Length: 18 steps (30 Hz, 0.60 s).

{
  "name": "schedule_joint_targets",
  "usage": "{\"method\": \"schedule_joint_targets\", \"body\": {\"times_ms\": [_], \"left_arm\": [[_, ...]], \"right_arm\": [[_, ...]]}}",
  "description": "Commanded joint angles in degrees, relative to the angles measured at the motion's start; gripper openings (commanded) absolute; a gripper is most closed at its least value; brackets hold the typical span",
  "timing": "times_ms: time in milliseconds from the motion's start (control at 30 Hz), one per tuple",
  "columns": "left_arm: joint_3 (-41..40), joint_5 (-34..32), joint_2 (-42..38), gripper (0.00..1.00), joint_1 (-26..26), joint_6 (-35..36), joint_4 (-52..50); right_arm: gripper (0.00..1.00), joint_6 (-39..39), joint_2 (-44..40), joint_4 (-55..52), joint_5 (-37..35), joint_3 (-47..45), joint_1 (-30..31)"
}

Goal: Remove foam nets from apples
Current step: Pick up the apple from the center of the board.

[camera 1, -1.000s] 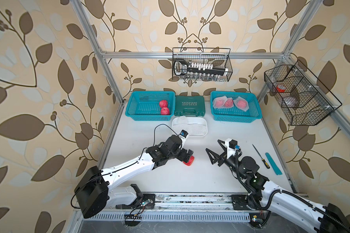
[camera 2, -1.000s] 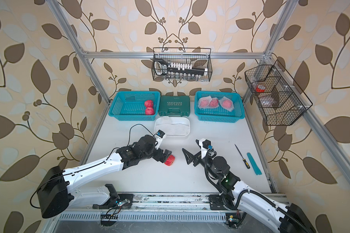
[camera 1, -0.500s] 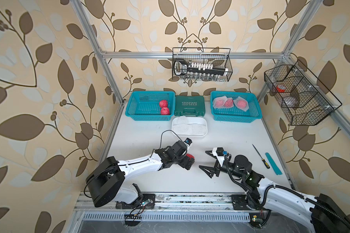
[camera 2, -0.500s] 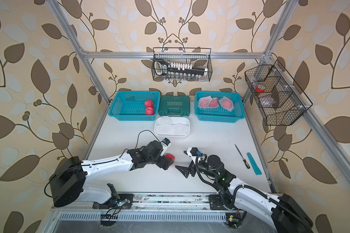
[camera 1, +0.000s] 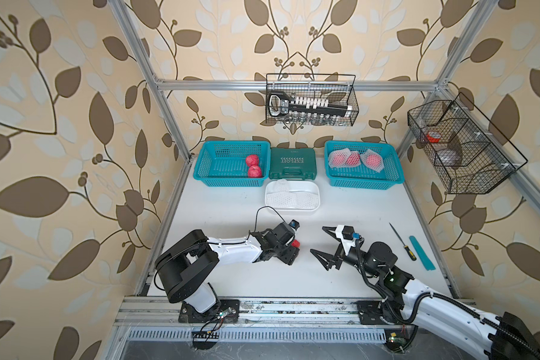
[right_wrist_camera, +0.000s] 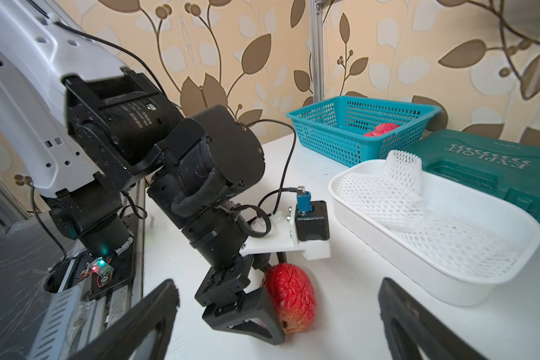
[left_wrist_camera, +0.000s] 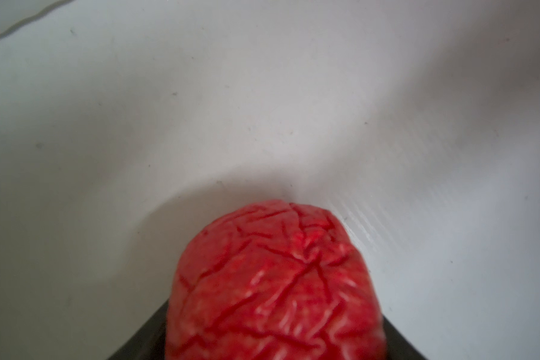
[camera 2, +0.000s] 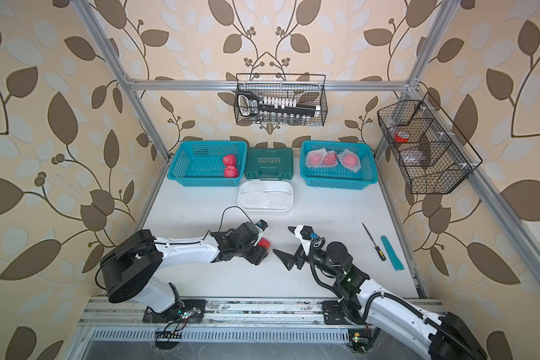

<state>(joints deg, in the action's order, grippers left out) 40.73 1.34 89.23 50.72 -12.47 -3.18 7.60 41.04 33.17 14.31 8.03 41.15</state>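
Finding: within the last second the left gripper point(camera 1: 293, 249) has been brought down onto the apple point(right_wrist_camera: 289, 296) and its jaws, then fully spread, have been drawn in. In the left wrist view the dark jaw edges are seen meeting the red skin on both sides, so the apple is taken as pinched. It is still resting on the table point(camera 1: 231, 202), about where it lay a second ago, with no net on it.

The right gripper point(camera 1: 317, 239) has been moved mostly level, well above the table, over the same interval. It is held spread wide and empty, well above the apple and off to its right and facing it.

Two bare apples point(camera 1: 252, 160) are noted in the left basket point(camera 1: 219, 174). Three netted apples point(camera 1: 353, 159) are noted in the right basket point(camera 1: 365, 182). Emptied nets point(camera 1: 292, 199) are lying in the tub point(camera 1: 317, 190).

Assessment: stripping of this fruit is judged complete, and the new hold is judged to be for carrying it to the left basket. About half the task is judged done, with three nets yet to be removed. The wrinkled, rounded skin may slip if it is lifted quickly.
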Motion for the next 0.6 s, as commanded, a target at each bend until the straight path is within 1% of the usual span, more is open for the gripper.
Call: {"method": "schedule_joint_targets", "body": {"times_ms": [0, 67, 100, 167, 200, 333, 433, 500, 567], "left_arm": [[1.12, -0.36, -1.10, 0.65, 0.53, 0.01, 0.90], [1.19, -0.75, -1.42, 0.55, 0.52, 0.31, 0.40], [1.19, -0.93, -1.64, 0.53, 0.55, 0.45, 0.12], [1.04, -1.35, -2.01, 0.52, 0.52, 0.74, -0.45], [1.02, -1.72, -2.49, 0.49, 0.52, 0.83, -0.83], [0.50, -3.47, -6.17, 0.48, 0.44, 1.27, -1.67], [2.01, -5.48, -11.05, 0.49, 0.19, 3.20, -3.86], [4.71, -5.22, -13.19, 0.49, -1.38, 4.99, -6.18], [7.66, -2.35, -14.54, 0.49, -5.27, 5.89, -7.92]], "right_arm": [[1.00, -0.30, 0.61, 0.51, -1.91, -0.23, 0.29], [1.00, -0.08, 1.17, 0.43, -2.08, -0.04, 0.25], [1.00, -0.08, 1.24, 0.43, -2.15, 0.03, 0.25], [1.00, -0.04, 1.13, 0.26, -2.51, 0.06, 0.25], [1.00, 0.10, 0.90, 0.08, -2.98, 0.05, 0.25], [1.00, 0.23, -1.52, -0.29, -5.66, -0.79, 0.25], [1.00, 0.44, -5.21, -0.79, -10.07, -2.02, 0.25], [1.00, 0.69, -8.40, -1.58, -13.77, -3.20, 0.27], [0.99, 0.89, -10.92, -2.05, -16.26, -3.94, 0.25]]}}
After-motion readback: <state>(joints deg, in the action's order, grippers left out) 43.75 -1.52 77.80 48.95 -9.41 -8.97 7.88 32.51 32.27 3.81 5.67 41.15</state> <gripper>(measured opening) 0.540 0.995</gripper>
